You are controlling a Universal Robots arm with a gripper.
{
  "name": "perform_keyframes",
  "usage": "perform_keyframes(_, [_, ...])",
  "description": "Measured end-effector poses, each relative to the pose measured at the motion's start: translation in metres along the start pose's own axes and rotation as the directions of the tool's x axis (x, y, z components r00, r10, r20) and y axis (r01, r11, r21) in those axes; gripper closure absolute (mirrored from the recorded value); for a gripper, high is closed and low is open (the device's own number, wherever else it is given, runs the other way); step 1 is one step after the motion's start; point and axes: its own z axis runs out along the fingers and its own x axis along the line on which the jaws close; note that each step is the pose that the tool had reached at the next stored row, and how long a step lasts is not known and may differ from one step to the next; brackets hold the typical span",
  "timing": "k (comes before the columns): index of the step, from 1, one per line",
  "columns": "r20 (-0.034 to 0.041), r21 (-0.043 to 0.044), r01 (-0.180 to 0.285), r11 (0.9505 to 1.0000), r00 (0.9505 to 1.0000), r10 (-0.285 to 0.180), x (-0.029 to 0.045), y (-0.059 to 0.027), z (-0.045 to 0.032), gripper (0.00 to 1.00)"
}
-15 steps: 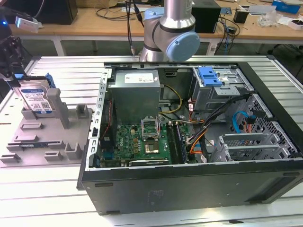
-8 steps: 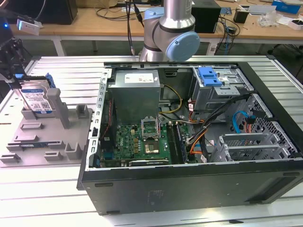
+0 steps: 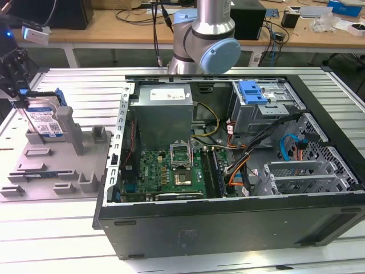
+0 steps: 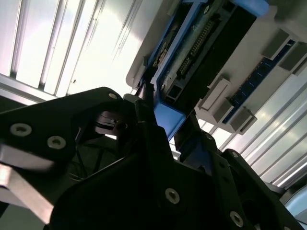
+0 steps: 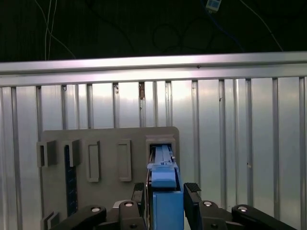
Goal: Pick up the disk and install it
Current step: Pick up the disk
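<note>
Closest to the lens in the first wrist view is the gripper (image 5: 166, 200). Its black fingers (image 5: 192, 195) are closing on the two sides of a blue carrier frame, not yet pinching it between them. That frame belongs to the disk (image 5: 165, 178), which stands on edge with its lower part sunk in a slot of a grey holder (image 5: 108, 143).

In the second wrist view the disk (image 4: 204, 40) shows its dark underside and connector row. The blue frame runs down to where a finger (image 4: 144, 103) stands beside it.

In the exterior view the disk (image 3: 47, 121) is upright at the far left, its white-and-blue label facing the camera. The gripper (image 3: 21, 98) is at its upper edge. The holder (image 3: 63, 171) has several other raised blocks and slots, and it lies flat on a ribbed aluminium table (image 3: 51, 234).

Just beside the holder, toward the exterior view's right, an open computer case (image 3: 228, 225) lies on its side on the same table. Inside it are a grey power supply (image 3: 162, 111) with a white label, a green motherboard (image 3: 171, 168) below that, and bundles of cables. A bright-blue latch piece (image 3: 254, 92) sits on the drive cage in the far corner. The arm (image 3: 205, 34) rises behind the case, and a cluttered wooden desk (image 3: 114, 23) stands further back.
</note>
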Motion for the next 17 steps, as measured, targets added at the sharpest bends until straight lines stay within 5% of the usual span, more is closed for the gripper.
perform_keyframes(1, [0.0001, 0.0001, 0.0, 1.0, 1.0, 0.0, 0.0, 0.0, 0.0005, 0.61])
perform_keyframes(17, [0.0001, 0.0, 0.0, 1.0, 1.0, 0.0, -0.0003, 0.0, 0.0065, 0.61])
